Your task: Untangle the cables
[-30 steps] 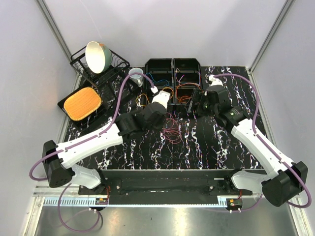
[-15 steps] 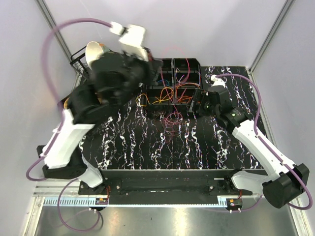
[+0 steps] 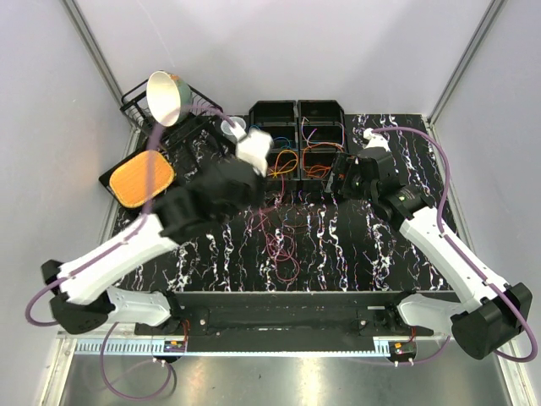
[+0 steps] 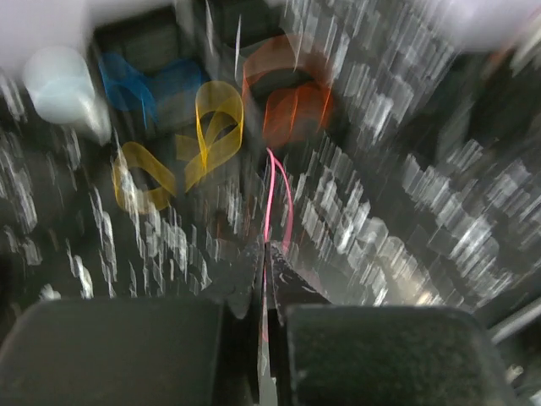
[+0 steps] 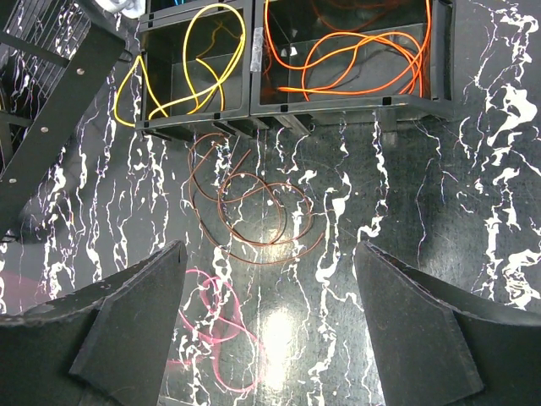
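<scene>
Risk, as judged: the loose cables point(image 3: 283, 245) sprawl at centre frame on the marbled surface point(image 3: 380, 254), below the black bins point(image 3: 296, 135). A hard pull on one strand could cinch the knot tighter. It could also snag the yellow loop point(image 5: 209, 82) spilling over its bin's edge.

The left gripper point(image 4: 264, 254) is pressed together, pinching a pink cable point(image 4: 271, 194) that runs up-frame; that view is blurred. The right gripper point(image 5: 269, 254) is spread wide and holds nothing. It hangs over a maroon coil point(image 5: 254, 211) at mid-frame, apparently clear of it.
</scene>
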You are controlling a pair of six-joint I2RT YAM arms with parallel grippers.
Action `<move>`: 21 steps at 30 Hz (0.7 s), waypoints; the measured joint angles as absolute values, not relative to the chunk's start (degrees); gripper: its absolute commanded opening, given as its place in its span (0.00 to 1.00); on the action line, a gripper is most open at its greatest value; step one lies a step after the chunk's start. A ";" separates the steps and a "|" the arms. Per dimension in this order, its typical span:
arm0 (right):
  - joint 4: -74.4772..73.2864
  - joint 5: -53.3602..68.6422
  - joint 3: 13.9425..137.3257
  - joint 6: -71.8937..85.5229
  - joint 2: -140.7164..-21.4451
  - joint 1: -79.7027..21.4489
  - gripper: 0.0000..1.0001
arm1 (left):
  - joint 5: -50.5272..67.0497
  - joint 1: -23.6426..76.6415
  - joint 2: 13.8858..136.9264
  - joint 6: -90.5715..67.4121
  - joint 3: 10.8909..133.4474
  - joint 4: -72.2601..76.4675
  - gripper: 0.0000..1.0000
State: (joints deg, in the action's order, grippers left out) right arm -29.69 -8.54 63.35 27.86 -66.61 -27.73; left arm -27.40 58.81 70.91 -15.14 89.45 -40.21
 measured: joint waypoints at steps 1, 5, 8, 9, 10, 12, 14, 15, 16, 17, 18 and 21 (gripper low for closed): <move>-29.69 -8.51 63.35 27.88 -66.61 -27.73 0.86 | -27.22 58.74 70.72 -17.02 81.97 -38.70 0.00; -29.67 -7.51 63.29 28.14 -66.57 -27.73 0.85 | -25.26 58.41 70.67 -22.13 67.33 -37.12 0.00; -29.56 -5.21 62.48 28.56 -66.24 -27.68 0.85 | -23.20 58.22 70.70 -25.78 60.80 -35.57 0.00; -29.58 -4.21 62.00 28.62 -66.15 -27.68 0.84 | -22.37 58.13 70.70 -26.94 59.35 -34.59 0.00; -29.58 -3.33 61.60 28.77 -66.13 -27.68 0.84 | -21.69 58.13 70.70 -27.88 58.43 -33.74 0.00; -29.41 -0.43 60.03 29.21 -66.13 -27.68 0.84 | -20.53 58.13 70.78 -29.43 57.34 -31.75 0.00; -29.23 1.91 58.35 30.00 -66.13 -27.68 0.83 | -19.81 58.13 71.07 -30.55 56.71 -29.76 0.00; -28.82 3.70 56.90 30.81 -66.06 -27.68 0.83 | -19.64 58.13 71.37 -30.96 56.47 -28.88 0.00; -28.58 4.82 55.86 31.31 -66.06 -27.68 0.83 | -19.46 58.13 71.75 -31.42 56.03 -27.90 0.00; -28.21 6.59 54.43 32.01 -66.06 -27.68 0.83 | -19.31 58.13 72.14 -31.75 55.48 -27.03 0.00; -27.94 8.29 52.93 32.71 -66.06 -27.68 0.83 | -19.25 58.13 72.62 -32.10 54.72 -26.15 0.00; -26.55 13.23 48.90 34.15 -66.43 -27.68 0.82 | -18.98 58.13 74.28 -33.17 52.21 -24.49 0.00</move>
